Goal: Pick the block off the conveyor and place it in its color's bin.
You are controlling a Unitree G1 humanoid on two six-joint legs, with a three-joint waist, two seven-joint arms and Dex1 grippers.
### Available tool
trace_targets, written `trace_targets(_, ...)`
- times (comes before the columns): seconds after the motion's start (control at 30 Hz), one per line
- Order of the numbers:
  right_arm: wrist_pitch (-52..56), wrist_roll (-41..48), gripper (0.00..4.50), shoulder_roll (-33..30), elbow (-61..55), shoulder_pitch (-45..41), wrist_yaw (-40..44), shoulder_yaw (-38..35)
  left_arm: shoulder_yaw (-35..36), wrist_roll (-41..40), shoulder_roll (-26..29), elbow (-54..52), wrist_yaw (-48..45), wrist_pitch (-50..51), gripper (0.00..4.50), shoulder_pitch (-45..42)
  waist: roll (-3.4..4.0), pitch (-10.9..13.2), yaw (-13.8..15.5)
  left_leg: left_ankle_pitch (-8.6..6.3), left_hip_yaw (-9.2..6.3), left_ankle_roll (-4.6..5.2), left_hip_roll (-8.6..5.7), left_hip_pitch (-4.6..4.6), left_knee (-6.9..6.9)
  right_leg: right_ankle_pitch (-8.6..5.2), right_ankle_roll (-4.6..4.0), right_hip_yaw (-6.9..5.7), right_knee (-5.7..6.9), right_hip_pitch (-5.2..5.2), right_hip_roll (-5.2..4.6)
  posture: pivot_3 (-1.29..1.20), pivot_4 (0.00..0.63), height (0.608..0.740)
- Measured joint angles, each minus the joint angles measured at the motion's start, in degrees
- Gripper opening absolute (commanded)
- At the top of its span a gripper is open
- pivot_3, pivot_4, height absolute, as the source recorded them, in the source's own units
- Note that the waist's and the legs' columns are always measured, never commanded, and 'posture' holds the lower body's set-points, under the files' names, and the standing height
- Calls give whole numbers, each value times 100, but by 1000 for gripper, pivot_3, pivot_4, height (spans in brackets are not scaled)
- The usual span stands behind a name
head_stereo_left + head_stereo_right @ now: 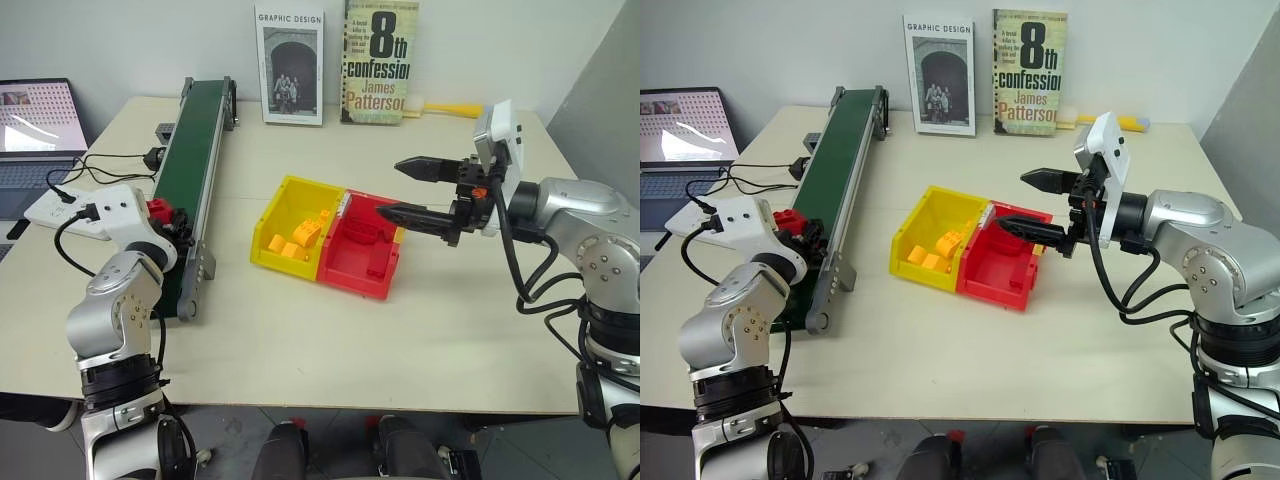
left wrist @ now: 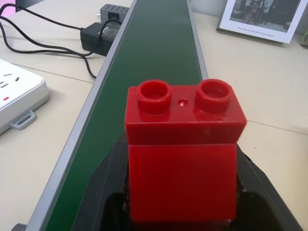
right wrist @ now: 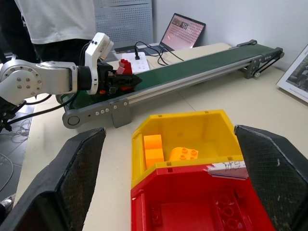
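On the cream table [image 1: 420, 340] (grey wall behind), my left fingers [image 2: 250, 192] clamp the red block [image 2: 183, 159] over the conveyor [image 2: 154, 53]; my right fingers [image 3: 274, 178] gape wide.

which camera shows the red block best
The left wrist view: the red block sits close up, studs clear, between the left tool's fingers. In the head views and the right wrist view it is small and partly hidden.

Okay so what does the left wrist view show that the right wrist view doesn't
Left wrist view: the two studs on the red block seen close up, a white power strip and a black adapter beside the belt. Right wrist view: the yellow bin with orange bricks, the red bin, a laptop, and the left gripper shut on the block. Both: the block and the green conveyor.
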Motion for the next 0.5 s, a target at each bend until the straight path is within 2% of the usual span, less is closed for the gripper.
trace_targets(0.1, 57, 13, 4500, -56, -120, 25, -186, -49, -500, -44, 228, -93, -472, 183, 1527, -430, 0, 0, 41, 0, -5, 0, -4, -4, 1, 0, 0, -6, -4, 2, -1, 0, 150, 740)
trace_targets(0.3, 423, 26, 4500, -475, -740, 277, -666, -314, -1860, -394, 245, -278, -2019, 319, 1527, -1458, 0, 0, 76, 1, 2, -2, -4, -8, -3, 0, 0, -3, -20, 2, 0, 0, 150, 740)
trace_targets(0.5, 741, -13, 4500, -1020, -1730, 1352, -1107, -710, -3342, -201, -291, 537, -3612, -345, 1527, -2140, 1, 1, 83, 0, 32, 0, -5, -3, -3, 0, 0, 11, -18, 2, 11, 0, 150, 740)
